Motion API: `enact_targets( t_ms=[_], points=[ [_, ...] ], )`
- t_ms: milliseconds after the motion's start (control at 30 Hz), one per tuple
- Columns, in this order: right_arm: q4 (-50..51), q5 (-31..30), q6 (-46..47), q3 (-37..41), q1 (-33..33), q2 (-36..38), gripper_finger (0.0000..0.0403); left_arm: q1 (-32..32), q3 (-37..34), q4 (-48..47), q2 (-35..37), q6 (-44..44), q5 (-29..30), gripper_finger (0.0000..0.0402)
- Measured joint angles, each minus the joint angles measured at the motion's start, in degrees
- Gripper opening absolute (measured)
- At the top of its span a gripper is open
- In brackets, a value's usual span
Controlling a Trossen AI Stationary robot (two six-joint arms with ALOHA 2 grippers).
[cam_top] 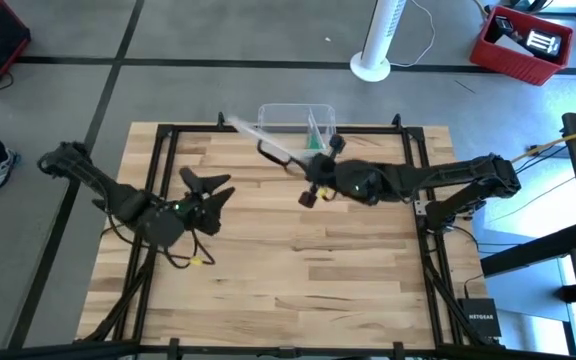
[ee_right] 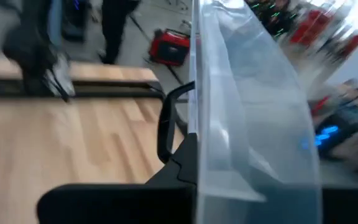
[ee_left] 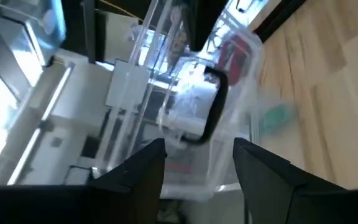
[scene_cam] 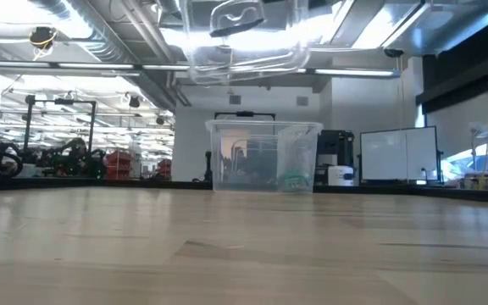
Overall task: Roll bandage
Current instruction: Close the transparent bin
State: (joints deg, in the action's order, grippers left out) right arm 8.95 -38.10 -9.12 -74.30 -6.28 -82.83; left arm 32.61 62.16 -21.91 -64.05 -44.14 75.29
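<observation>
Teal-green bandage [cam_top: 315, 141], clear bin [scene_cam: 263, 156]

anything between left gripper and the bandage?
High view: bare wood, then the clear lid held up by the right gripper, and the bin wall. The bandage lies inside; the left gripper is open.

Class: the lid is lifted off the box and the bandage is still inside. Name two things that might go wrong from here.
1. The right gripper pinches the clear lid only at its edge, so it might slip and fall onto the table.
2. The lid hangs above the box, so it may block reaching the bandage.
</observation>
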Motion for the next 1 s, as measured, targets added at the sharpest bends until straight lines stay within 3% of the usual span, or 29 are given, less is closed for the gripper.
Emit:
enact_targets(
  t_ms=[133,300,533,733,833,1000],
  points=[
    [-2.37,8.10,8.47,0.02,3.76,-0.09,0.0012,-4.48,0.08,-1.12,-0.83,-2.93,-8.63,0.0182],
    [-2.61,18.07,15.92,0.03,7.34,-0.13,0.0014,-10.97,0.03,1.79,-4.90,-7.46,-10.07,0.0182],
    [-3.75,25.13,16.82,0.04,10.12,-0.15,0.0012,-18.62,0.00,7.26,-8.50,-13.44,-11.37,0.0182],
    [-3.52,26.20,17.81,0.07,10.62,-0.17,0.0013,-22.63,0.03,11.35,-9.92,-19.31,-18.38,0.0178],
    [-3.50,26.22,17.84,0.07,10.59,-0.17,0.0012,-23.35,0.03,11.55,-10.07,-19.36,-20.84,0.0150],
    [-3.92,26.20,18.31,0.07,10.44,-0.17,0.0039,-24.02,0.03,12.11,-10.07,-19.36,-22.38,0.0053]
  ],
)
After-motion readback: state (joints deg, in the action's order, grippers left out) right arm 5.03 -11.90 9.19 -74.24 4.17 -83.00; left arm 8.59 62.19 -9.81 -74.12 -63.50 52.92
